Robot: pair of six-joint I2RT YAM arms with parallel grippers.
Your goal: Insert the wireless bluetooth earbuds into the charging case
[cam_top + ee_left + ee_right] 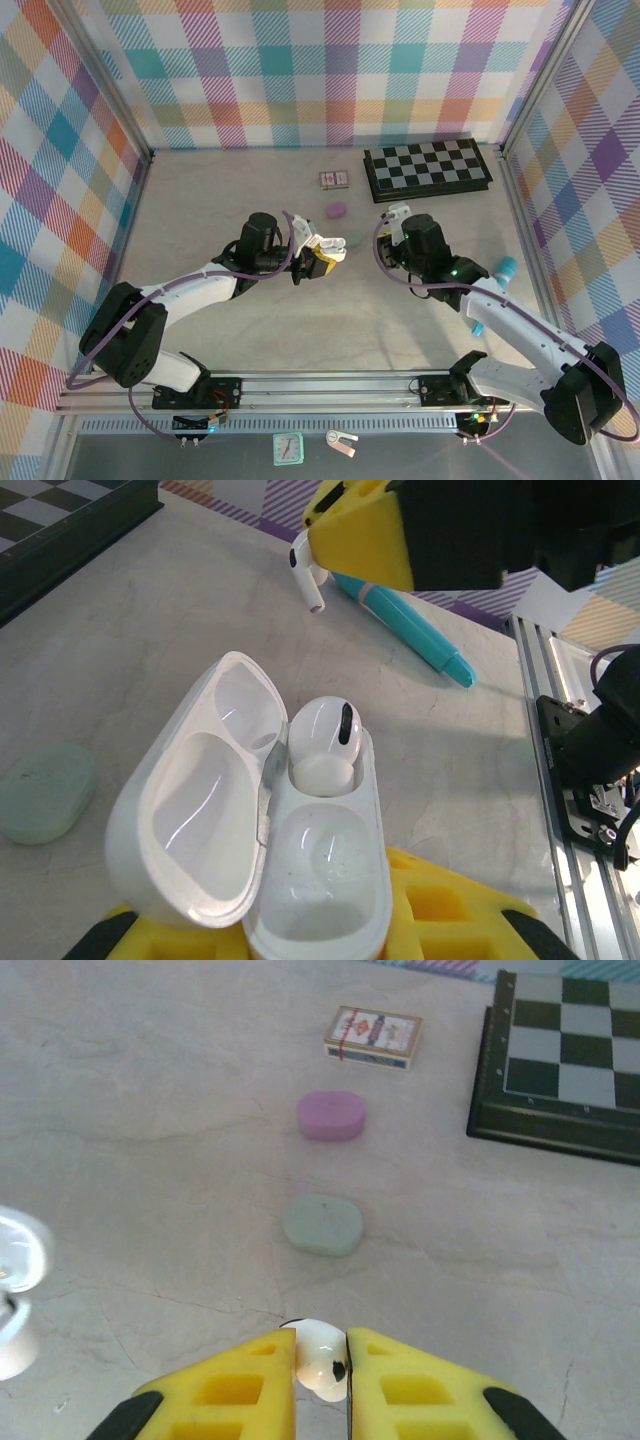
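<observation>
Left gripper (320,262): its yellow fingers are closed on the charging case (318,880), clamping the lower body from both sides.
Charging case: white and glossy, carried near the middle of the table (200,200). Its lid (195,820) is swung wide open, to the left in the left wrist view.
Seated earbud (325,735): white with a dark slot on top, resting in the case's farther well. The nearer well shows bare, shiny plastic.
Right gripper (322,1380): its fingers are drawn in to a slim gap, pinching the held earbud (320,1352).
Held earbud: white with a dark spot, clamped between the yellow fingertips. From the left wrist its stem pokes down out of the fingers, beyond the open case and apart from it (no contact with either well).
Green case (322,1224): pale, pebble-shaped and closed, lying on the table just ahead of the right gripper.
Purple case (331,1115): closed, farther back than the green case and apart from it.
Card box (372,1036): lies flat behind the purple case, near the chessboard's left edge.
Chessboard (427,168): lies flat at the back right of the table.
Teal stick (410,630): lies on the table at the right, partly under the right arm in the top view.
</observation>
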